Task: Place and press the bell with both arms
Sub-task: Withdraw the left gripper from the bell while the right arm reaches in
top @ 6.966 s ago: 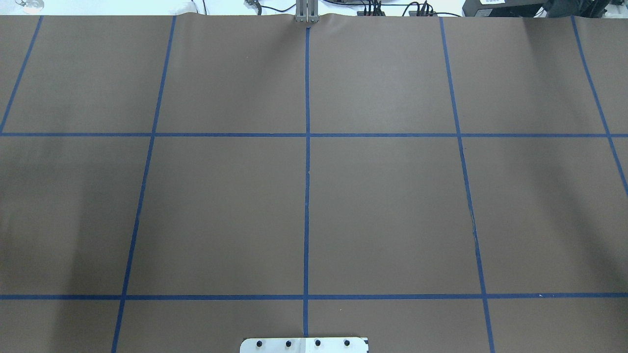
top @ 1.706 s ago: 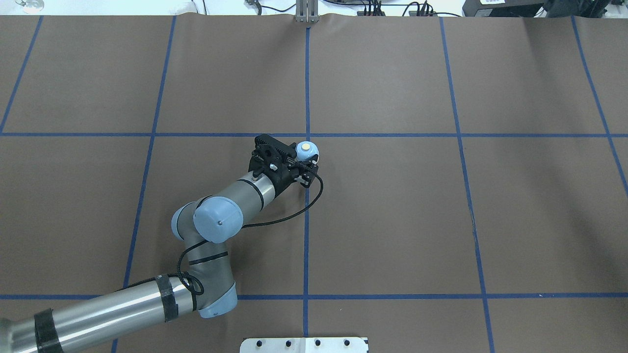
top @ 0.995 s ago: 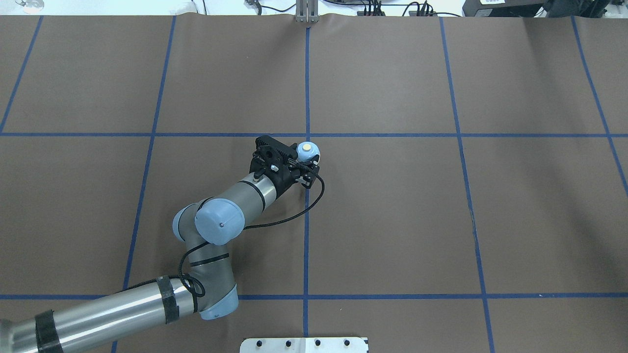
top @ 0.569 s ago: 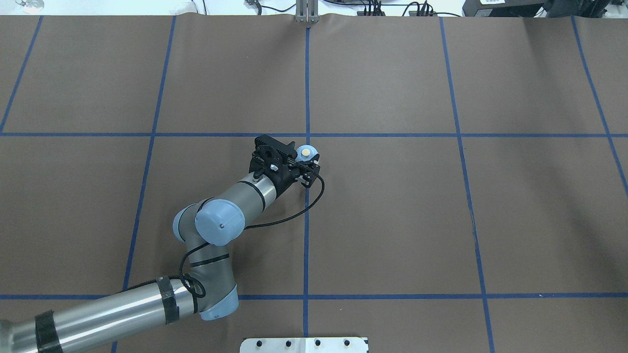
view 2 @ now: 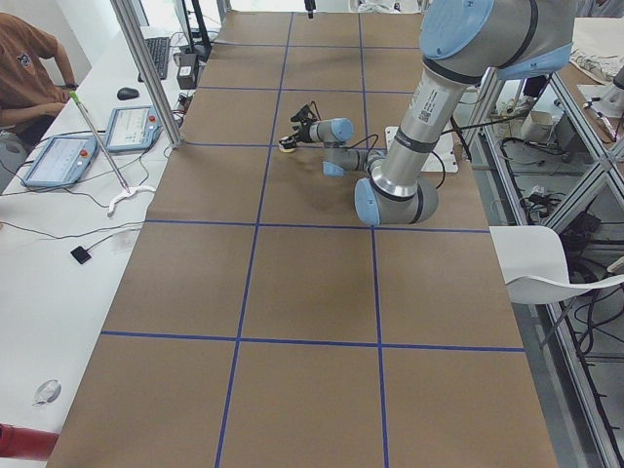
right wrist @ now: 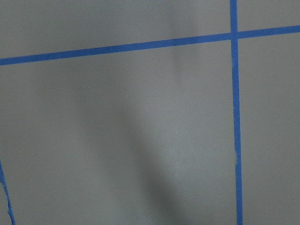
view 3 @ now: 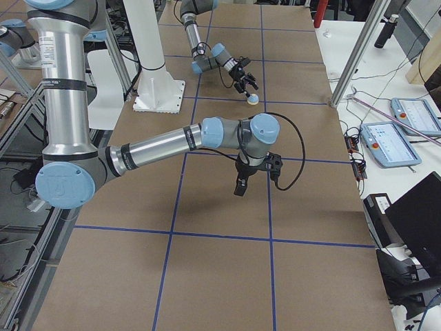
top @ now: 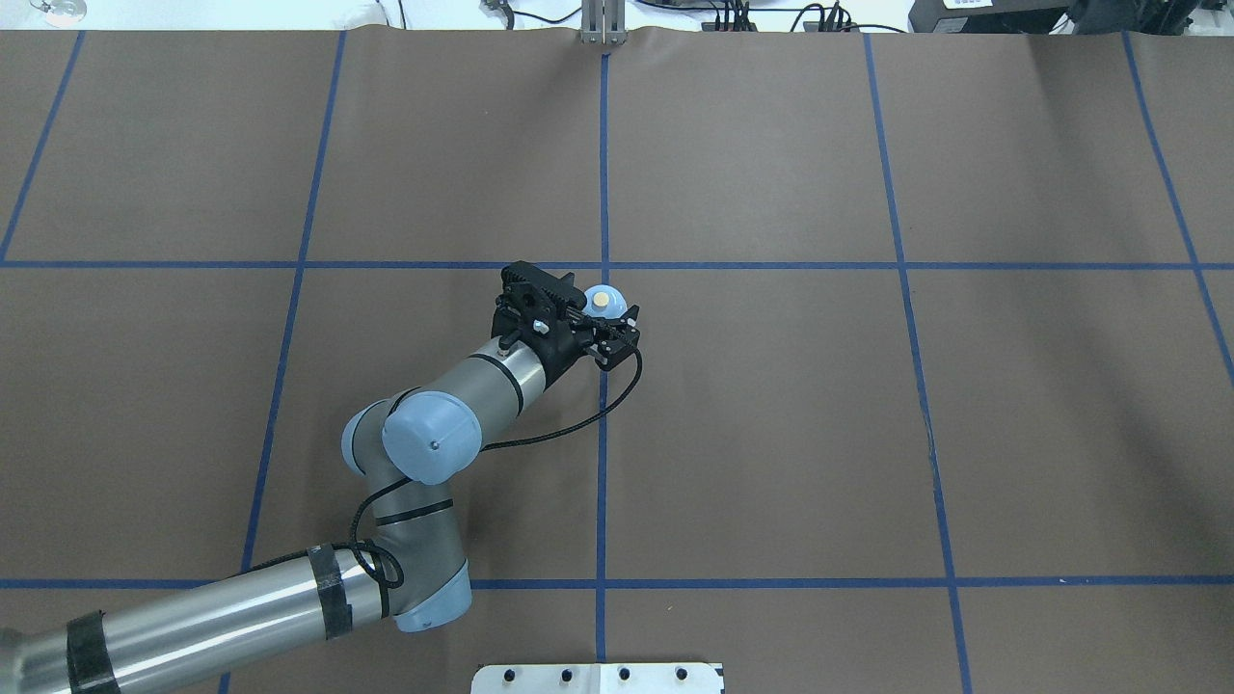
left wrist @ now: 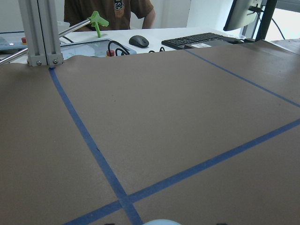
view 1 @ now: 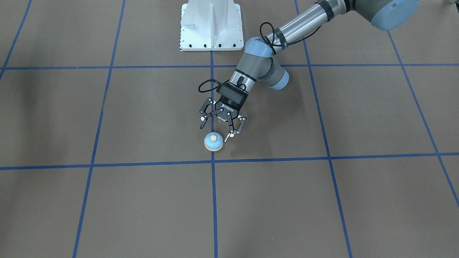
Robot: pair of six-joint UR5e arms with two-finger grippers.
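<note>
In the overhead view we saw the left arm [top: 241, 602] enter from the 8 o'clock corner and reach toward the middle of the brown worktop [top: 771, 434]. Its left pincer [view 1: 214, 133] was spread wide and held nothing, angled down toward the paper. The bell [view 1: 213, 142] stood upright on the worktop just off the pincer's tips, at the pincer's 6 o'clock in the front-facing view. From overhead the black pincer body hid part of the dome. One fingertip [view 1: 229, 136] lay just beside the bell's cream rim, and we could not tell whether it touched. The bell sat on the lengthwise blue tape line [top: 603, 463], close to where a crosswise line met it, slightly toward 12 o'clock of the overhead view's centre. In the left wrist view only the top of the dome peeked in at 6 o'clock. Farther right, the right arm [view 3: 158, 146] showed clearly only in the exterior right view. Its right pincer [view 3: 239, 186] pointed down over the worktop, well apart from the bell and at the bell's 6 o'clock in that view. That pincer was wide open.
</note>
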